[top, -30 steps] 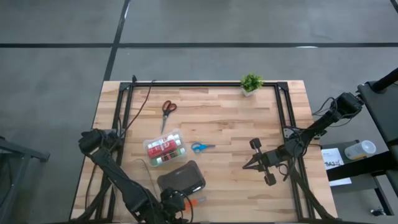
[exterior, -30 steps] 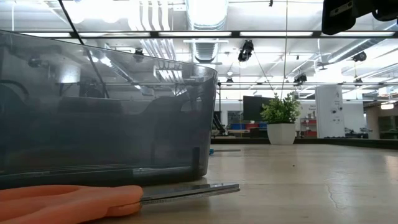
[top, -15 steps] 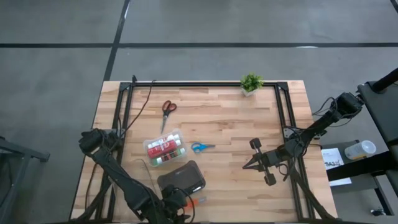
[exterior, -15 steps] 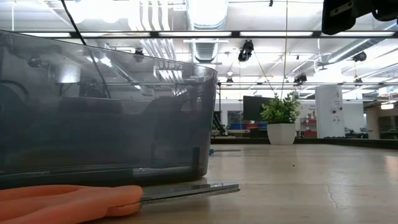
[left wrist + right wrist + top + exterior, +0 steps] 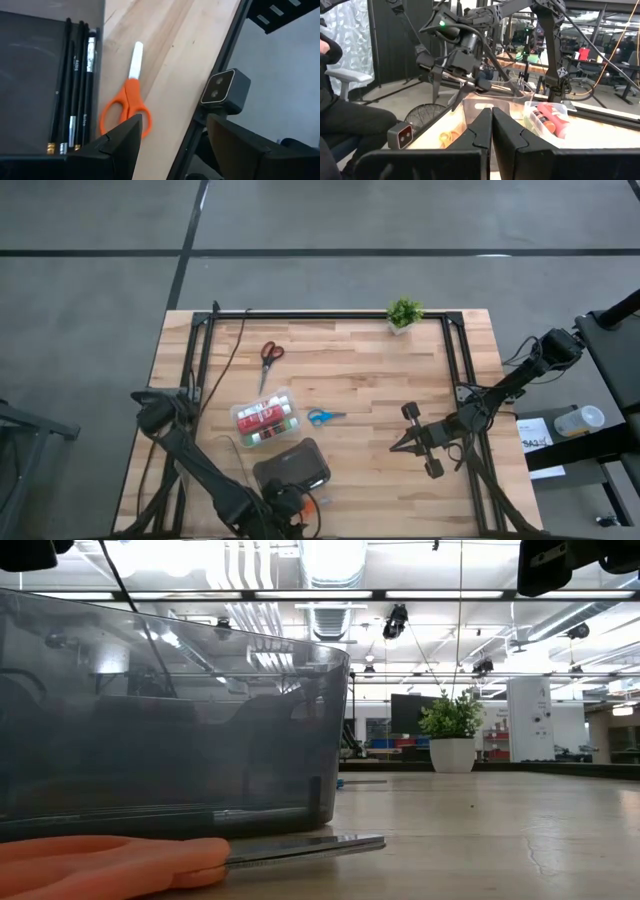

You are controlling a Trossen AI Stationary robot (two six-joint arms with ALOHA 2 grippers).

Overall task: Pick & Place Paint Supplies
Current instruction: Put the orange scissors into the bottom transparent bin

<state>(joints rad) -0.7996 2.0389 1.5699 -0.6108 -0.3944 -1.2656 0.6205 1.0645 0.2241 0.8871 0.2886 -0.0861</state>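
**Left claw waits over the orange scissors**

The left claw (image 5: pixel 170 145) hangs above the near edge of the counter (image 5: pixel 380 380). Its two fingers stand wide apart and hold nothing. Right under it lie the orange scissors (image 5: pixel 126 107), flat on the wood. Their round handles are closest to the claw and the blade end points away from it. So their long line runs straight out ahead of the claw. They lie just beside the dark grey case (image 5: pixel 291 466), between the case and the counter's edge.

The left arm is much nearer to these scissors than the right arm. I think the next move is to drop down and pinch them across the middle.

The right claw (image 5: pixel 398 446) rests far off on the right side of the counter. Its fingers are pressed shut and it holds nothing.

In the dark grey case lie some thin dark sticks (image 5: pixel 75 85), maybe brushes, but it is hard to tell. The clear box (image 5: pixel 266 419) holds the paint tubes (image 5: pixel 264 417), side by side. The blue scissors (image 5: pixel 322 417) lie just beside that box. The red scissors (image 5: pixel 270 354) lie farther back on the counter, well apart from both claws
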